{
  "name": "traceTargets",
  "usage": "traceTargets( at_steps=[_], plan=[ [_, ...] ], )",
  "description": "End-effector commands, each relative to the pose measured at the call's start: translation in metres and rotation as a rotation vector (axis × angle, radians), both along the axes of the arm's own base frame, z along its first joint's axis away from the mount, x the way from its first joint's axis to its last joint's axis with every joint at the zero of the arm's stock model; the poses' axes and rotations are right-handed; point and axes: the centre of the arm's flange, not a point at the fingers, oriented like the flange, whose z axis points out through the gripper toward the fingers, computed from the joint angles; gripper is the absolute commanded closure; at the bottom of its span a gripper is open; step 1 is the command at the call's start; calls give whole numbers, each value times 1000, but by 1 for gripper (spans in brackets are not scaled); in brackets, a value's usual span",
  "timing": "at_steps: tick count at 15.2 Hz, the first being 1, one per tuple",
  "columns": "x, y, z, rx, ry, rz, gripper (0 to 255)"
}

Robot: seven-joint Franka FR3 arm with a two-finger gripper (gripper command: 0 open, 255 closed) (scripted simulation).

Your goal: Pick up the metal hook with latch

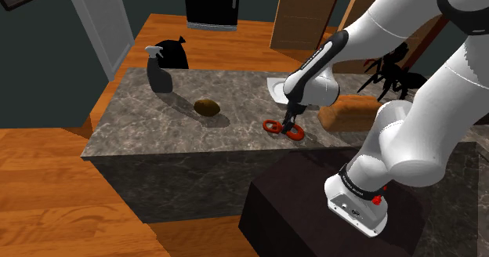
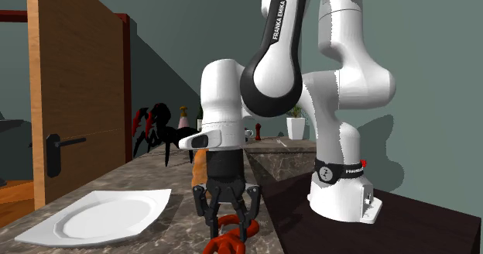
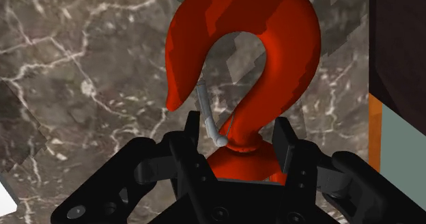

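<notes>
A warm orange-brown wooden floor [image 1: 47,185] is lying all around a long counter [image 1: 141,126] with a grey stone top. Dark grey-green walls [image 1: 31,59] are standing behind it. A pale door [image 1: 98,20] is sitting in one wall, and a brown wooden door [image 1: 302,12] is standing further along.

In the wrist view I can't see either end of the red hook [image 3: 290,52]: its crown runs off the picture's edge and its base sits behind the pincer [image 3: 239,142]. The second exterior view's bottom edge cuts it too. In the shoulder view the arm covers most of the white plate [image 1: 274,87] and part of the brown loaf [image 1: 353,113].
</notes>
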Motion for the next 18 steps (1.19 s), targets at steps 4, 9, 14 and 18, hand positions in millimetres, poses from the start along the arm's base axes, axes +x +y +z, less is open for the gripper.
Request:
traceTargets(
  at_steps=[4, 9, 14, 18],
  plan=[
    [0, 0, 16, 0, 1, -1, 255],
    [0, 0, 42, 0, 1, -1, 255],
    [0, 0, 69, 0, 1, -1, 255],
    [0, 0, 80, 0, 1, -1, 255]
  ],
)
